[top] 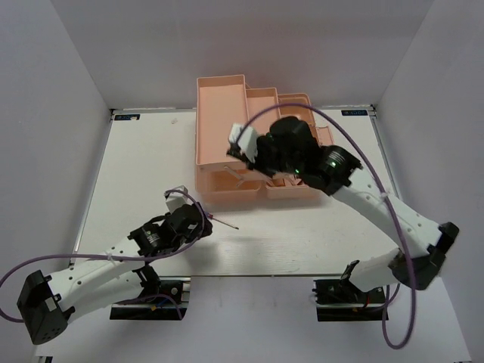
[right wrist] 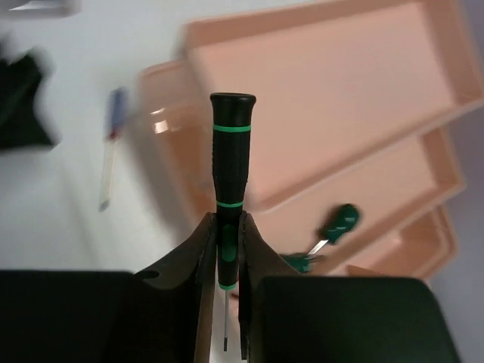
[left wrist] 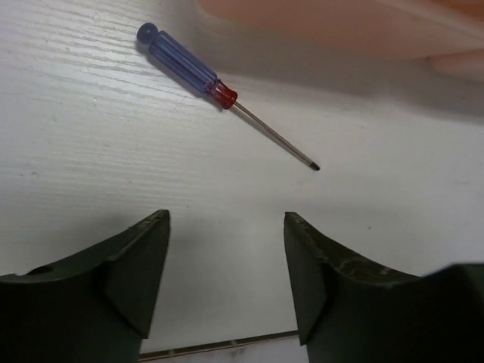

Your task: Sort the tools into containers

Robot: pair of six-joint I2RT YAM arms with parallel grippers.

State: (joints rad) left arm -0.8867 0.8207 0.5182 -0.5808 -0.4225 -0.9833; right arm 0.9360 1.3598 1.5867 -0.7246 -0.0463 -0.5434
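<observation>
My right gripper [right wrist: 227, 236] is shut on a slim black screwdriver with green rings [right wrist: 230, 170], held handle-forward above the peach-pink toolbox [right wrist: 340, 91]. In the top view this gripper [top: 243, 150] hovers over the middle of the toolbox [top: 219, 98]. Two green-handled screwdrivers [right wrist: 336, 224] lie in a middle tier tray. The blue-and-red screwdriver [left wrist: 185, 64] lies on the table in front of the toolbox, just ahead of my left gripper [left wrist: 227, 219], which is open and empty. Its shaft shows in the top view [top: 225, 222] beside my left gripper [top: 203, 221]. No hex keys can be made out.
The toolbox's front edge [left wrist: 340, 30] lies close beyond the blue screwdriver. White walls enclose the white table [top: 136, 166] on the left, back and right. Purple cables loop from both arms.
</observation>
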